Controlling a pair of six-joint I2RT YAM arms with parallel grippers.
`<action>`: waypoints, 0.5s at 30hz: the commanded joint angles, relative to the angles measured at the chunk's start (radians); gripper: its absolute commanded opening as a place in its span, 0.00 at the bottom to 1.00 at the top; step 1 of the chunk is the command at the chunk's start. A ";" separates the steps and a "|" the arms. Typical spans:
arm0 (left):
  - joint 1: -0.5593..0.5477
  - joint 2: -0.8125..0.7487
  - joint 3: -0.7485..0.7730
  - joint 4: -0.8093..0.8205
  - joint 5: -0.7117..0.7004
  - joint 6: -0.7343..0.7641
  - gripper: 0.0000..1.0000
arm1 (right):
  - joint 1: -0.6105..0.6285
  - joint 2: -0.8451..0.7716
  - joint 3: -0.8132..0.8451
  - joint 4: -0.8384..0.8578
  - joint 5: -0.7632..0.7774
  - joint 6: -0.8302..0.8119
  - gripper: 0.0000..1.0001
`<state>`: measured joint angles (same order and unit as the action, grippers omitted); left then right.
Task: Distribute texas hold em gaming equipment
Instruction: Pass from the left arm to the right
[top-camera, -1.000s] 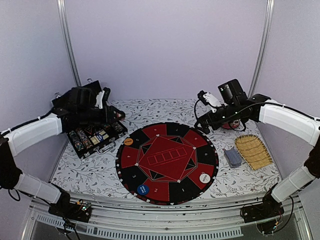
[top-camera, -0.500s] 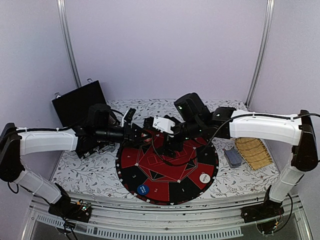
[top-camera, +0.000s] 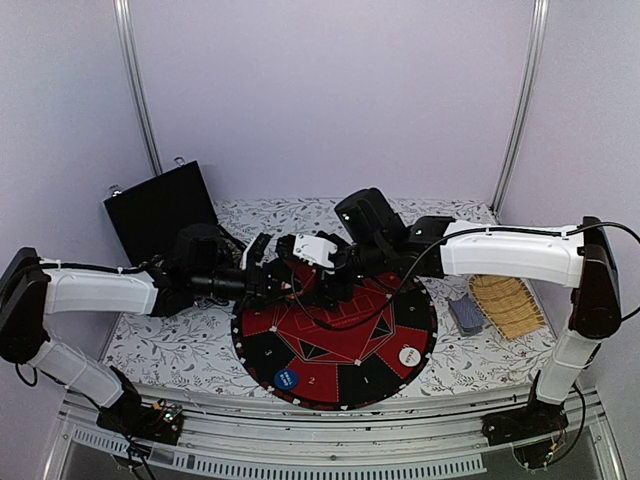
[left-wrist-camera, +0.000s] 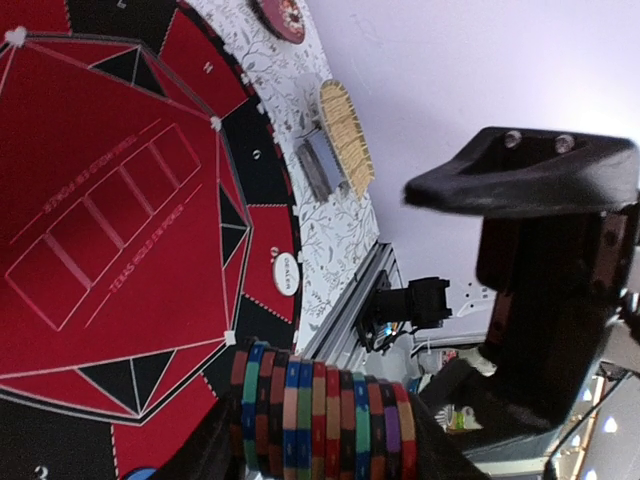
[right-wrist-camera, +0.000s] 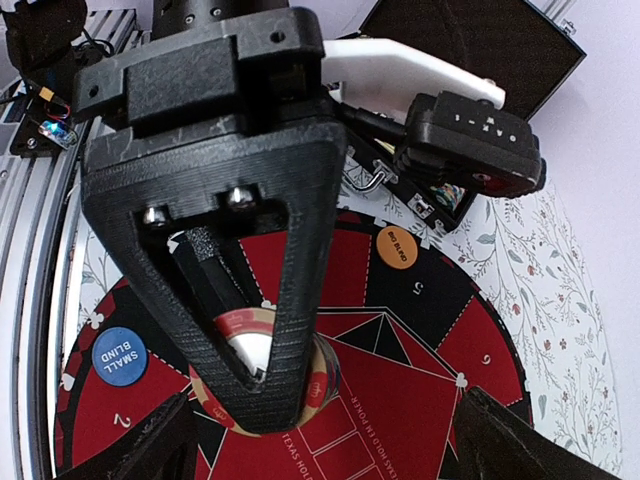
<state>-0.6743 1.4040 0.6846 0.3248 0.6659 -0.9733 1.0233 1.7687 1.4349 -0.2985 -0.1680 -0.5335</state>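
left gripper (left-wrist-camera: 322, 445): fingers closed on chips (left-wrist-camera: 320, 405), striped stack clamped end to end, lying sideways above far-left part of round felt (top-camera: 330, 330)
right gripper (right-wrist-camera: 320, 448): fingers spread wide, nothing held, just beside left gripper over same part of felt
orange button (right-wrist-camera: 397, 248): on far-left felt rim
blue button (top-camera: 285, 379): on near rim
white button (top-camera: 409, 355): on near-right rim
cards (top-camera: 464, 314): pile right of felt, just beside mat (top-camera: 507, 303)
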 joint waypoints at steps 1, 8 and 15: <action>-0.006 -0.026 -0.098 0.041 -0.012 -0.006 0.00 | 0.008 -0.008 -0.028 0.002 -0.004 0.055 0.91; 0.000 -0.111 -0.299 0.018 -0.081 -0.024 0.00 | 0.009 -0.029 -0.098 0.001 -0.023 0.135 0.91; 0.002 -0.160 -0.258 -0.261 -0.244 0.116 0.00 | 0.023 -0.001 -0.095 -0.013 -0.018 0.172 0.89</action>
<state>-0.6716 1.2934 0.3470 0.2359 0.5446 -0.9783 1.0321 1.7668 1.3376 -0.3050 -0.1741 -0.4065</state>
